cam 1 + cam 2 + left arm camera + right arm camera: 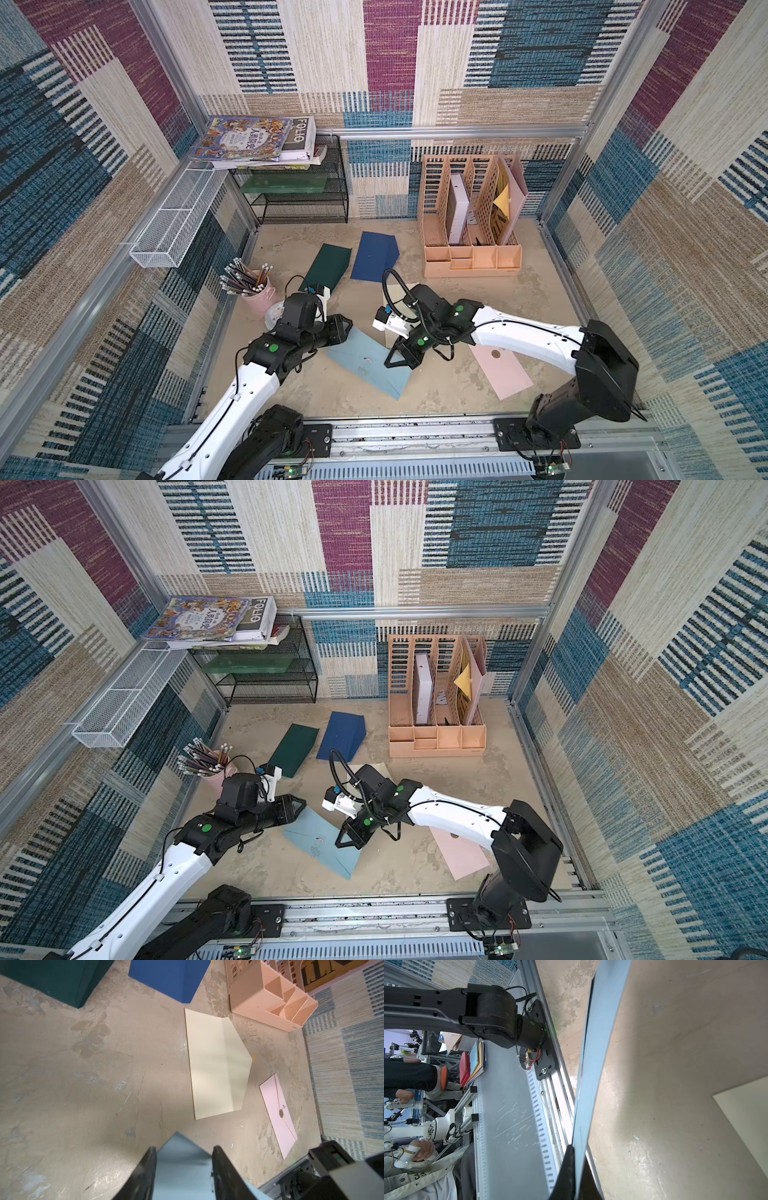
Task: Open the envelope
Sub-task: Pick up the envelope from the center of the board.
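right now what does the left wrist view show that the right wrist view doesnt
Only the left wrist view shows the pink envelope with its round seal, the dark green envelope, the dark blue envelope, the peach desk organizer, and the left claw with its jaws apart over the light blue envelope.

Only the right wrist view shows the right claw shut on that envelope's edge, lifting it off the table, plus the frame rail and people beyond it.

Both show the light blue envelope, the cream envelope and the table.

Patchwork woven walls (386,54) in blue, magenta and beige around a mottled tan floor (536,299), black wire shelf (299,199) at back corner.
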Robot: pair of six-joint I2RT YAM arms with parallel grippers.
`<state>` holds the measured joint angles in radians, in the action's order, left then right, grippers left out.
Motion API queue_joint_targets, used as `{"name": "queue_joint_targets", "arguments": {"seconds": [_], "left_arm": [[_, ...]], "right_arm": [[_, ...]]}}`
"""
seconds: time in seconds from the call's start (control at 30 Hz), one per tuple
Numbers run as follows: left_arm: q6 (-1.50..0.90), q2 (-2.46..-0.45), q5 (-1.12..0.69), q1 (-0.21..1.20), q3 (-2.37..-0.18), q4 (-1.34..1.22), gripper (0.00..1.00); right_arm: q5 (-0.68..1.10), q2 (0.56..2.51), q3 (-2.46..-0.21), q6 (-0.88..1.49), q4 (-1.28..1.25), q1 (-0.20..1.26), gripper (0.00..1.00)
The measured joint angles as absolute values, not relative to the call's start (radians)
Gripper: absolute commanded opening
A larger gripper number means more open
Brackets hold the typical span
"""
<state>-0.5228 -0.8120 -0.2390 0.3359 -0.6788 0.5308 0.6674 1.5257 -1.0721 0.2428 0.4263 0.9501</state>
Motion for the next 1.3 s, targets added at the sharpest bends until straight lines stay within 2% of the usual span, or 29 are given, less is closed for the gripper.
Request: {"name": "queue_joint_targets", "arguments": {"seconds": [0.2,0.5,0.77,0.9,1.0,1.13,1.3], "left_arm": [[-0.524,-0.626,-0.205,0.335,-0.617,0.495,0.5],[-0.577,-0.562,-0.244,0.329,-0.544,0.398,0.5],[-0.546,-0.566,-0.277,0.329,-0.621,0.374,0.49],[-0.531,-0.573,-0.317,0.329,-0.62,0.367,0.45],[-0.516,-0.591,-0.385,0.329,-0.63,0.347,0.41],[-0.49,-0.665,-0.528,0.335,-0.683,0.338,0.4],[-0.478,-0.667,-0.687,0.35,-0.708,0.331,0.39]], "right_arm": [[0.675,1.436,-1.059,0.226,0.452,0.91,0.0],[0.743,1.325,-1.008,0.253,0.429,0.817,0.0],[0.66,1.374,-1.026,0.22,0.514,0.933,0.0],[0.613,1.374,-1.047,0.2,0.551,0.974,0.0],[0.567,1.388,-1.081,0.176,0.59,1.035,0.0],[0.466,1.448,-1.138,0.151,0.658,1.127,0.0],[0.387,1.487,-1.172,0.125,0.728,1.154,0.0]]}}
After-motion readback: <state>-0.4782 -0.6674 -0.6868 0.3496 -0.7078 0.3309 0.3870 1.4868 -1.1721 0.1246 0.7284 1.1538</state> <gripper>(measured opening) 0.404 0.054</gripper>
